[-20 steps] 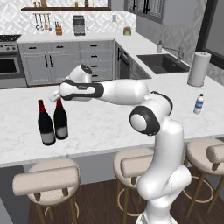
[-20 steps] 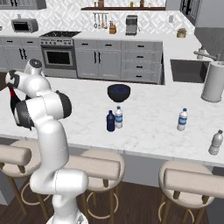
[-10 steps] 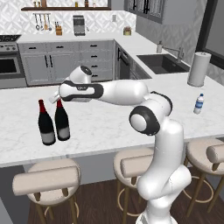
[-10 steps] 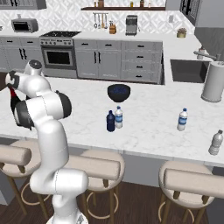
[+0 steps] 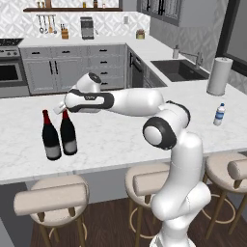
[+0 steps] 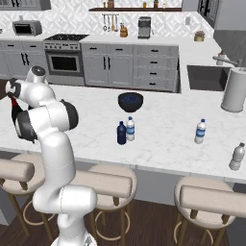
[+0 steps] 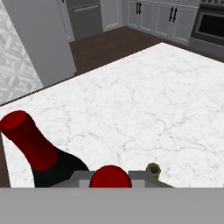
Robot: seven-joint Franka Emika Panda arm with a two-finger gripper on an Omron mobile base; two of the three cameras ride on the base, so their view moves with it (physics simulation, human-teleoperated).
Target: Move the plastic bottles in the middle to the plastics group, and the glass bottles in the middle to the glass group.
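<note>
Red-foiled, the two wine bottles (image 5: 51,136) (image 5: 68,134) stand side by side at your far left of the surface (image 5: 120,140), so the glass move looks nearly done. Your tool (image 5: 62,108) sits over the right one's neck; whether it grips, I cannot tell. In front of the dark bowl (image 6: 130,101), both plastic bottles (image 6: 121,133) (image 6: 129,129) remain, well short of the water bottle (image 6: 200,131).

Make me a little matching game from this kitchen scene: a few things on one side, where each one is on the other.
Things:
1. dark bowl
2. paper towel roll
3. two wine bottles
4. opaque dark blue bottle

Places:
A. beside the sink
B. under the gripper, at the counter's far left
C. touching a pale bottle, near the stools
D. mid-counter, behind the small pair

Pairs: 1-D, 2-A, 3-B, 4-C
</note>
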